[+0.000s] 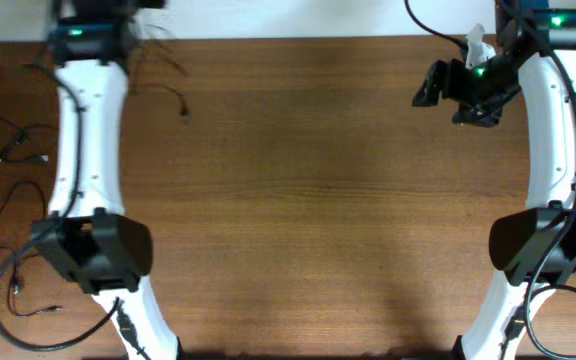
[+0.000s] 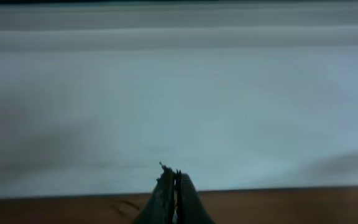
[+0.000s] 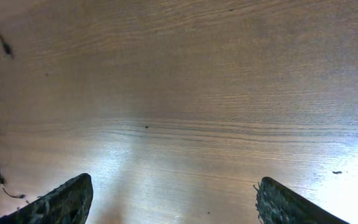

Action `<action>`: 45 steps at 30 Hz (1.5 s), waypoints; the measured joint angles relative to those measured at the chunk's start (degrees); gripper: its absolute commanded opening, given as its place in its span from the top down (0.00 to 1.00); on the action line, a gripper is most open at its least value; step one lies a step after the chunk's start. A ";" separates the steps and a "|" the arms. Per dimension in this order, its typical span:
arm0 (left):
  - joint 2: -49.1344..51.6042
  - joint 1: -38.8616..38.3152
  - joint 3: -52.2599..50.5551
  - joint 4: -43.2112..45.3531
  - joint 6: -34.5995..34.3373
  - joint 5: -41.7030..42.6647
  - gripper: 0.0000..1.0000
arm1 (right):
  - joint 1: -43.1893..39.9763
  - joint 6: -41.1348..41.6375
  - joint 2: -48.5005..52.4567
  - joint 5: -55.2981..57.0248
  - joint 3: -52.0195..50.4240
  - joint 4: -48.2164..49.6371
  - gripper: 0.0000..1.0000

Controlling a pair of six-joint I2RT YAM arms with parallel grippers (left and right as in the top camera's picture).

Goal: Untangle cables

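The cables [image 1: 184,112] lie as loose strands near the left gripper [image 2: 176,186], which is pressed together on a thin cable. The right gripper [image 3: 174,198] is wide apart. Little seems left.

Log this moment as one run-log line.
left fingers: shut, at far edge of table | right fingers: open, over table, holding nothing | cables: loose strands on table's left side

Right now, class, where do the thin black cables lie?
In the overhead view the cables lie as loose strands along the table's left side, either side of the left arm, far from the right gripper.
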 measured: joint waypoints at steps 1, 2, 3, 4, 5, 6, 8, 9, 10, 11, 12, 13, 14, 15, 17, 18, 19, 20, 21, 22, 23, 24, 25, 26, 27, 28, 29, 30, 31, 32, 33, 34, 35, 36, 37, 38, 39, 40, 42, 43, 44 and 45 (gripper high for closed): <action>0.00 2.25 -0.17 3.98 0.20 -0.74 1.00 | 0.55 0.02 -0.02 0.55 0.00 -0.13 0.15; 0.00 6.54 -0.26 11.15 0.48 -1.70 1.00 | 1.57 0.00 -0.04 1.62 -0.02 -0.11 0.14; 0.00 9.75 -0.15 14.23 0.55 -2.25 1.00 | 2.38 -0.04 -0.04 2.05 -0.02 -0.13 0.14; 0.22 12.87 -0.11 17.05 0.63 -2.93 1.00 | 3.28 -0.09 -0.04 2.51 -0.20 -0.02 0.14; 0.94 15.61 -0.09 19.45 0.63 -3.74 1.00 | 4.11 -0.11 -0.04 2.69 -0.98 0.46 0.14; 2.71 16.06 0.24 21.42 0.63 -4.09 1.00 | 4.59 -0.11 -0.04 2.73 -1.99 0.76 0.14; 10.16 14.82 0.59 21.70 0.66 -4.07 1.00 | 4.68 -0.09 -0.04 2.89 -4.87 1.22 0.14; 15.80 14.23 0.59 20.81 0.66 -4.09 1.00 | 4.68 -0.09 -0.04 2.95 -5.60 1.29 0.14; 18.97 13.94 0.50 19.61 0.66 -4.09 1.00 | 4.68 -0.09 -0.04 2.95 -6.03 1.68 0.14; 22.67 13.57 0.48 17.77 0.66 -4.11 0.56 | 4.68 -0.11 -0.04 2.97 -6.95 2.47 0.14; 26.01 13.20 0.39 16.15 0.66 -4.07 0.01 | 4.68 -0.11 -0.04 2.97 -7.30 2.51 0.14; 28.00 12.92 0.26 15.32 0.57 -4.11 0.00 | 4.68 -0.09 -0.04 2.99 -7.65 2.86 0.14; 29.03 12.55 0.11 14.29 0.37 -4.09 0.01 | 4.68 -0.11 -0.04 3.10 -7.85 2.89 0.14; 29.09 12.39 0.11 14.14 -0.13 -4.07 0.01 | 4.68 -0.13 -0.04 3.13 -7.85 2.93 0.14; 29.09 12.37 1.49 10.58 -2.12 -4.04 0.01 | 4.68 -0.09 -0.04 3.13 -7.85 2.91 0.11; 29.07 12.41 3.63 6.19 -2.69 -3.82 0.01 | 4.68 -0.11 -0.04 3.13 -7.85 2.91 0.01; 28.94 12.41 6.58 1.03 -2.91 -3.65 0.01 | 4.68 -0.15 -0.04 3.17 -7.85 2.93 0.00; 28.24 12.41 10.08 -7.52 -3.04 -3.91 0.01 | 4.68 -0.22 -0.04 3.23 -7.85 2.93 0.00; 25.79 12.41 14.91 -15.10 -3.08 -4.15 0.01 | 4.68 -0.35 -0.04 3.41 -7.87 3.13 0.00; 22.47 12.41 18.67 -18.99 -3.10 -4.26 0.01 | 4.68 -0.37 -0.04 3.56 -7.87 3.37 0.00; 18.45 12.41 21.64 -26.01 -3.10 -4.24 0.01 | 4.68 -0.33 -0.04 4.13 -7.65 3.28 0.00; 11.89 12.35 23.71 -32.48 -3.10 -4.15 0.01 | 4.68 -0.35 -0.07 4.79 -6.71 3.04 0.00; 4.66 11.87 25.49 -38.80 -3.13 -4.33 0.01 | 4.68 -0.35 -0.79 5.68 -3.26 1.55 0.01; 0.98 11.28 26.16 -42.01 -3.10 -4.42 0.01 | 4.68 -0.37 -2.12 6.36 -0.26 -0.39 0.01; -2.58 9.84 26.38 -46.82 -3.10 -4.35 0.01 | 4.68 -0.42 -5.73 7.63 3.93 -2.99 0.01; -4.07 8.48 26.43 -50.64 -3.13 -4.31 0.01 | 4.68 -0.55 -10.80 8.79 7.30 -5.62 0.01; -4.15 7.26 26.40 -53.55 -3.10 -4.31 0.01 | 4.68 -0.61 -14.73 9.57 8.59 -6.27 0.01; -4.02 7.04 26.03 -56.81 -3.10 -4.31 0.01 | 4.68 -0.68 -18.25 10.12 8.90 -6.38 0.02; -3.91 6.97 25.70 -60.43 -3.10 -4.31 0.01 | 4.68 -0.74 -22.47 10.45 9.11 -6.38 0.01; -3.91 6.99 25.73 -61.57 -3.10 -4.33 0.01 | 4.68 -0.74 -25.09 10.80 9.18 -6.36 0.01; -3.91 6.99 25.70 -63.28 -3.10 -4.33 0.01 | 4.68 -0.76 -27.21 11.08 9.18 -6.36 0.01; -3.91 6.95 25.66 -64.67 -3.10 -4.33 0.01 | 4.68 -0.79 -30.51 11.47 9.18 -6.38 0.01; -3.91 6.95 25.66 -64.92 -3.10 -4.33 0.01 | 4.68 -0.74 -31.50 11.63 9.18 -6.38 0.01; -3.91 6.95 25.66 -64.92 -3.10 -4.31 0.01 | 4.68 -0.76 -32.33 11.65 9.18 -6.38 0.01; -3.91 6.95 25.66 -64.98 -3.10 -4.31 0.01 | 4.68 -0.76 -32.41 11.65 9.18 -6.38 0.01; -3.91 6.95 25.66 -65.00 -3.10 -4.33 0.00 | 4.68 -0.76 -32.28 12.09 9.16 -6.36 0.01; -3.91 6.95 25.66 -65.02 -3.10 -4.31 0.01 | 4.68 -0.76 -32.24 12.59 9.16 -6.38 0.01; -3.91 6.95 25.66 -65.02 -3.10 -4.33 0.01 | 4.68 -0.94 -32.24 13.00 9.16 -6.38 0.01; -3.91 6.95 25.66 -65.02 -3.10 -4.31 0.01 | 4.68 -1.77 -32.13 14.95 8.46 -6.12 0.01; -3.91 6.95 25.66 -65.02 -3.10 -4.31 0.01 | 4.68 -2.25 -32.57 16.83 5.51 -2.25 0.01; -3.91 6.95 25.66 -65.02 -3.10 -4.31 0.00 | 4.68 -2.89 -33.35 17.97 1.81 1.90 0.01; -3.91 6.95 25.66 -65.07 -3.10 -4.33 0.00 | 4.68 -4.22 -35.80 18.38 -3.96 7.17 0.01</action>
